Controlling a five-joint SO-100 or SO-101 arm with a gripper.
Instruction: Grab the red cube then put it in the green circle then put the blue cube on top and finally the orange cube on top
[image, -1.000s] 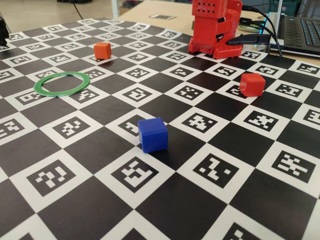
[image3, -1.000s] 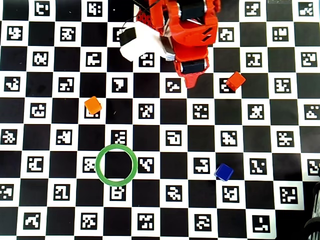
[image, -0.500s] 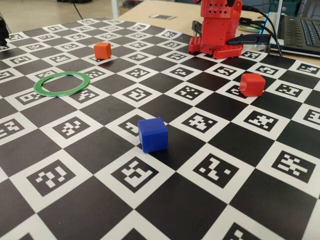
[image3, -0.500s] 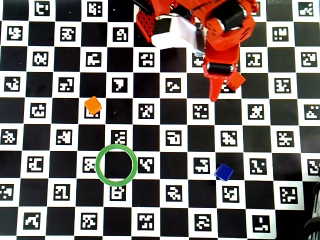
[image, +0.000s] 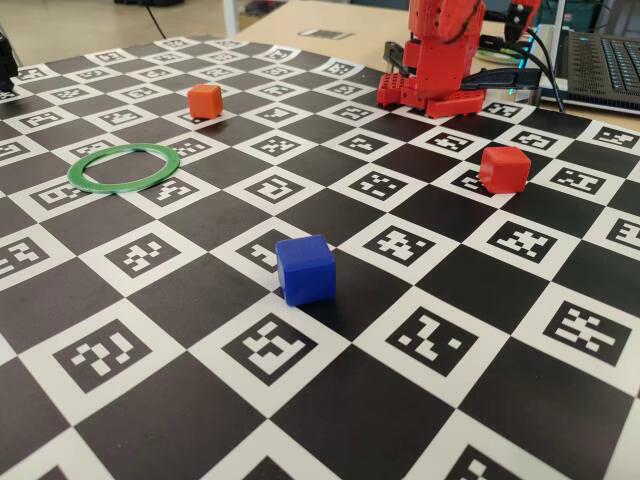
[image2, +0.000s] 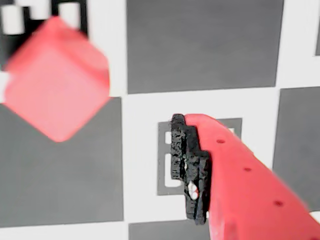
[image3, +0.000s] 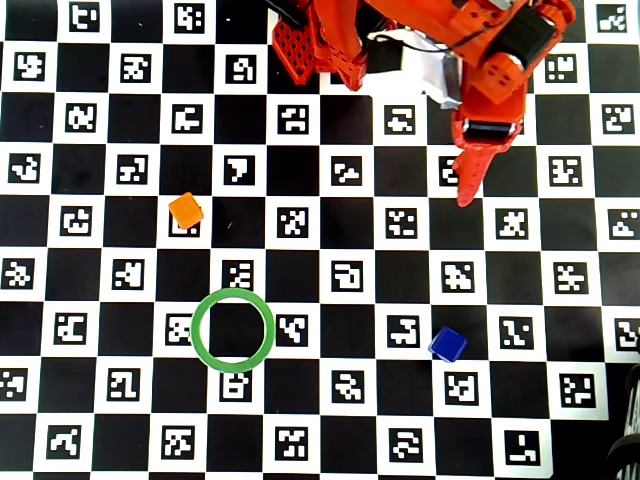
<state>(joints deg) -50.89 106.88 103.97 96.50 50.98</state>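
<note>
The red cube (image: 503, 168) sits on the checkered board at the right in the fixed view. In the wrist view it is blurred at the upper left (image2: 55, 77). My gripper (image2: 105, 150) hangs above the board, below and right of the cube in that view. Only one red finger with a black pad (image2: 190, 170) shows, with nothing against the pad. In the overhead view the gripper (image3: 466, 190) points down and hides the red cube. The green circle (image: 124, 166) (image3: 233, 329) lies flat and empty. The blue cube (image: 305, 270) (image3: 447, 344) and the orange cube (image: 205, 100) (image3: 186, 209) stand apart on the board.
The arm's red base (image: 440, 70) stands at the far edge of the board, with cables and a laptop (image: 605, 60) behind it. The board is covered in black squares and marker tiles.
</note>
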